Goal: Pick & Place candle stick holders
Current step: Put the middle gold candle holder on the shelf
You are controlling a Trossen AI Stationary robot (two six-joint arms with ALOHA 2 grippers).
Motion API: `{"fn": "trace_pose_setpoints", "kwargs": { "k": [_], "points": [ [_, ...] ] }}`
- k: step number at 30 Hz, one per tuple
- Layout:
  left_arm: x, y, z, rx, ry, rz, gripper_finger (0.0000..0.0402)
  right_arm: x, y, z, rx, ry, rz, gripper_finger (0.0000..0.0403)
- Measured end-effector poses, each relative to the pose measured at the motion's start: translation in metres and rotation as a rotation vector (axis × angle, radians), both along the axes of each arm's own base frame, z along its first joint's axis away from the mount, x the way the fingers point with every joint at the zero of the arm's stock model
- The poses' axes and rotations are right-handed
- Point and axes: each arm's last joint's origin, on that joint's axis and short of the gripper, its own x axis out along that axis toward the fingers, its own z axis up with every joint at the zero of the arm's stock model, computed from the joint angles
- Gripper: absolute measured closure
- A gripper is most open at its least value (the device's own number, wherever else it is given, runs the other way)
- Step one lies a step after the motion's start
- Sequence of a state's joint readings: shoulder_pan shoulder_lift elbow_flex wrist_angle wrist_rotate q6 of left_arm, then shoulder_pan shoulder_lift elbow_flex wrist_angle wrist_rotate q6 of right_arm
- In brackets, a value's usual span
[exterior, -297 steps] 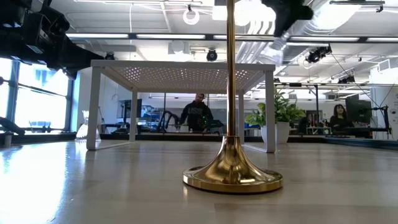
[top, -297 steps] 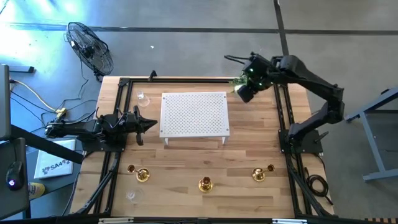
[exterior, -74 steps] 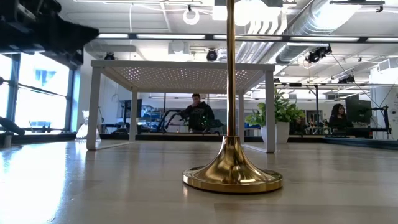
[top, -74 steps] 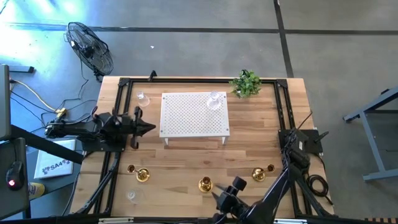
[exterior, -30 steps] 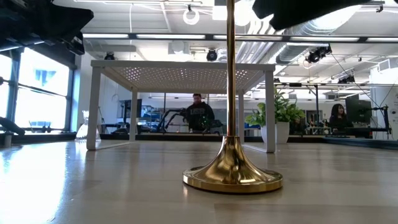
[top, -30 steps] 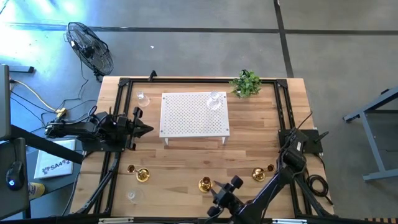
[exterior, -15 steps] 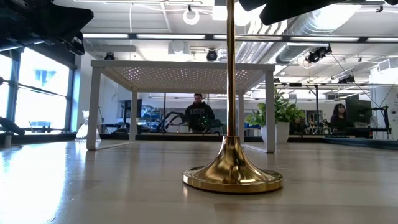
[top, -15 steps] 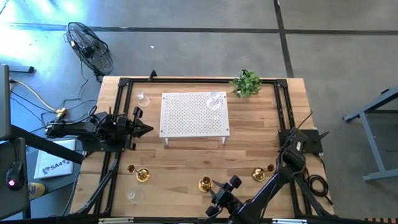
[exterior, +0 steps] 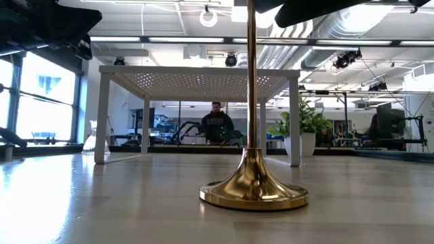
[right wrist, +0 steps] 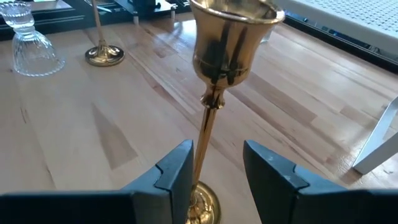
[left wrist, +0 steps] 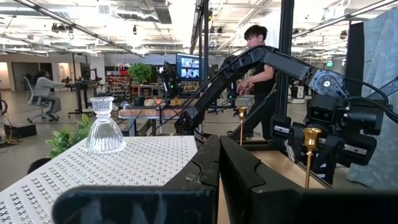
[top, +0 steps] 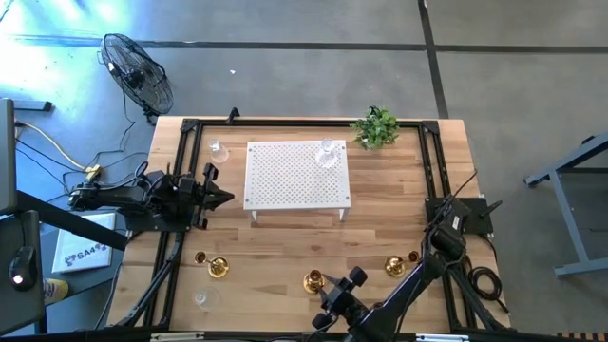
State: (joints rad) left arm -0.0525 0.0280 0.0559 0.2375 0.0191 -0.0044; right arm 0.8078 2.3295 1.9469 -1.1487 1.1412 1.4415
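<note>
Brass candle stick holder (top: 313, 281) stands just ahead of the right gripper (top: 330, 293) from above, and in the right wrist view its stem (right wrist: 204, 140) rises between parted jaws, so centre before closing.

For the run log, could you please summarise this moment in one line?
right tool: open around middle brass holder stem | left tool: shut, waiting beside white stand
</note>
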Motion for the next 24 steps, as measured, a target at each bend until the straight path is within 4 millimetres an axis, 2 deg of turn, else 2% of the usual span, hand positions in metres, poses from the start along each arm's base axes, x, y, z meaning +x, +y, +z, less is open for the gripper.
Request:
{"fn": "trace_pose_setpoints", "kwargs": {
  "k": [7, 16, 24],
  "points": [
    [0.0, 0.0, 0.0, 0.0, 0.0, 0.0, 0.04, 0.014, -0.005, 0.0, 0.005, 0.046, 0.025, 0.027],
    [0.0, 0.0, 0.0, 0.0, 0.001, -0.001, 0.04, 0.016, -0.008, 0.0, -0.019, 0.066, 0.034, 0.0273],
    [0.0, 0.0, 0.0, 0.0, 0.004, -0.001, 0.04, 0.016, -0.01, 0.004, -0.023, 0.083, 0.036, 0.0332]
  ]
}}
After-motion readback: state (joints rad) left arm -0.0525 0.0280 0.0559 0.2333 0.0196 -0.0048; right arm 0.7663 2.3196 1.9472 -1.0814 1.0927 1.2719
